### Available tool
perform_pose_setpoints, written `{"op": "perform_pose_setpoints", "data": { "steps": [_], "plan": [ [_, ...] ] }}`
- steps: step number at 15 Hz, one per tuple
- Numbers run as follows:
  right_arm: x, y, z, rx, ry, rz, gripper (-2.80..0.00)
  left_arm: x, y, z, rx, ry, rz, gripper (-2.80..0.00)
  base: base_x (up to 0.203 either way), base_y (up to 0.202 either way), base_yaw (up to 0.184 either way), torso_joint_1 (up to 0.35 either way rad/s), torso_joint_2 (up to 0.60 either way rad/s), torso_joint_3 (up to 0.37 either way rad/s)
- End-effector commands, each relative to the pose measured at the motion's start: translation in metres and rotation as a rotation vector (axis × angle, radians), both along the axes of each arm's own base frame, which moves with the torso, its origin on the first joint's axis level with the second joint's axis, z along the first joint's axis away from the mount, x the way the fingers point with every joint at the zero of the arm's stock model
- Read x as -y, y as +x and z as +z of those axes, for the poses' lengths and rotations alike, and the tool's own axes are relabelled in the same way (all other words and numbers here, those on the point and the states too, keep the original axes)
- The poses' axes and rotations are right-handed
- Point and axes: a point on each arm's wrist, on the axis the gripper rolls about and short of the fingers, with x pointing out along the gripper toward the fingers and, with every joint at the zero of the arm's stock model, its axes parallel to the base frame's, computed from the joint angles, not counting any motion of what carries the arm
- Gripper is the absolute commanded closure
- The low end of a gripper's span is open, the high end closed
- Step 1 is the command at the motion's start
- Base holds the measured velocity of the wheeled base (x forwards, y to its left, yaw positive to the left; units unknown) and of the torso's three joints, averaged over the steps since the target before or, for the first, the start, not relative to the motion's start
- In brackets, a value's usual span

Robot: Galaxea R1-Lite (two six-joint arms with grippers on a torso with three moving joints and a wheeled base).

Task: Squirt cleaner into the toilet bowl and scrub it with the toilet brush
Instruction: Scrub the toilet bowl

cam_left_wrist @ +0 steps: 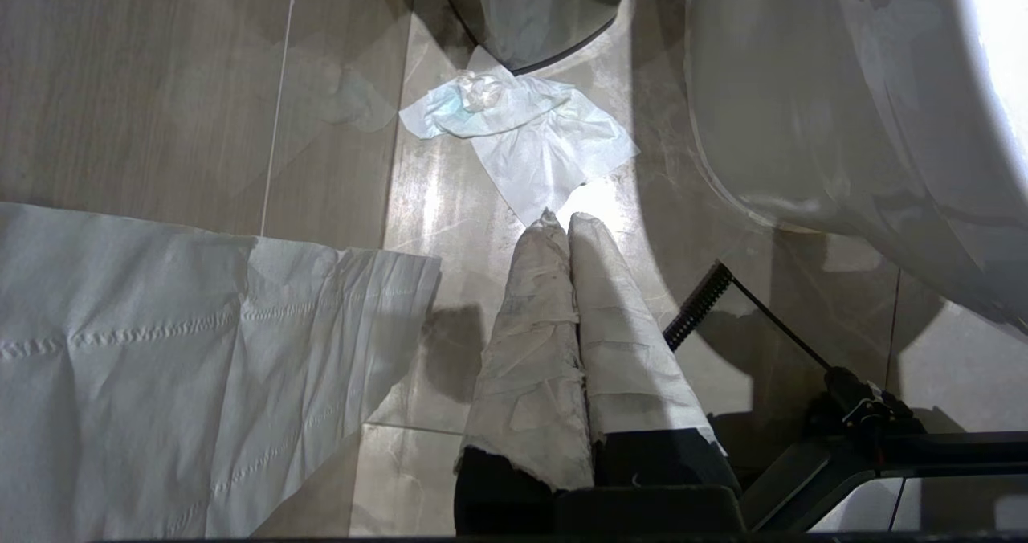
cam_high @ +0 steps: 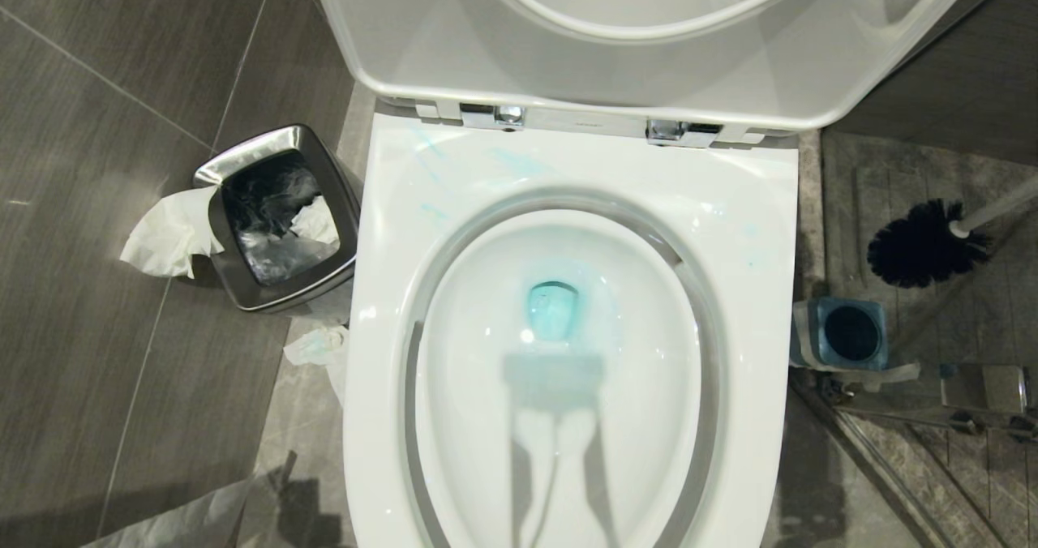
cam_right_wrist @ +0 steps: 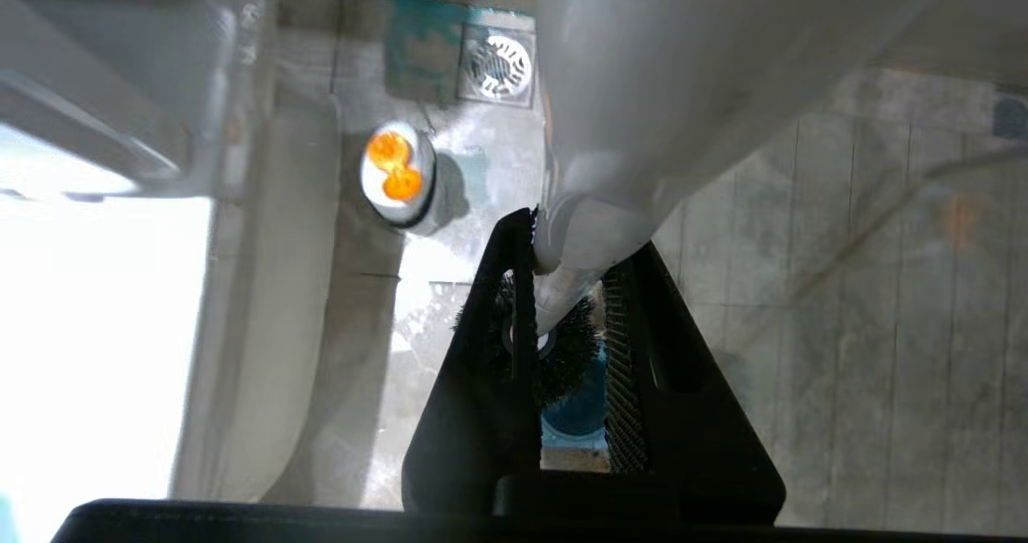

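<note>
The toilet bowl [cam_high: 568,353] stands open in the middle of the head view, its seat and lid [cam_high: 649,29] raised at the far side above the chrome hinges [cam_high: 503,116]. Turquoise cleaner liquid [cam_high: 553,309] pools at the bottom of the bowl, and faint turquoise smears mark the far left part of the rim.

The toilet brush [cam_high: 928,241] hangs in the air to the right of the bowl, its black bristle head above and slightly beyond its square blue holder [cam_high: 847,333] on the floor, clear of it. The white handle runs up and out of view to the right. The right hand [cam_right_wrist: 566,302] is clamped on that handle, with the black fingers [cam_right_wrist: 514,350] pressed against it on either side and the bristle head and blue holder showing past them. A floor drain [cam_right_wrist: 498,67] lies on the floor further off.

The left hand [cam_left_wrist: 566,226] is low beside the bowl's left outer wall, its two paper-wrapped fingers pressed together and holding nothing, over a crumpled tissue [cam_left_wrist: 522,137] on the floor.

Left of the bowl stands a square steel bin [cam_high: 280,216] with tissue paper [cam_high: 170,236] hanging over its left edge.
</note>
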Motion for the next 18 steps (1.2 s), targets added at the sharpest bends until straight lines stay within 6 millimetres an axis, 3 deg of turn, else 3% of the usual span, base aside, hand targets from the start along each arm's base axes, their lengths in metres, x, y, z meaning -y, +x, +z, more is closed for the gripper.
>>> {"op": "perform_pose_setpoints", "data": {
  "steps": [1, 12, 18],
  "plan": [
    [-0.002, -0.003, 0.018, 0.039, -0.004, 0.012, 0.0, 0.0, 0.0, 0.0, -0.002, 0.0, 0.0, 0.0, 0.0, 0.0, 0.0, 0.0, 0.0, 0.0],
    [-0.008, -0.046, 0.038, 0.039, 0.0, 0.025, 0.0, 0.0, 0.0, 0.0, -0.002, 0.0, 0.0, 0.0, 0.0, 0.0, 0.0, 0.0, 0.0, 0.0],
    [-0.011, -0.08, 0.05, 0.066, 0.003, 0.033, 0.0, 0.0, 0.0, 0.0, -0.002, -0.001, -0.001, 0.0, 0.0, 0.0, 0.0, 0.004, 0.0, 0.159]
  ]
}}
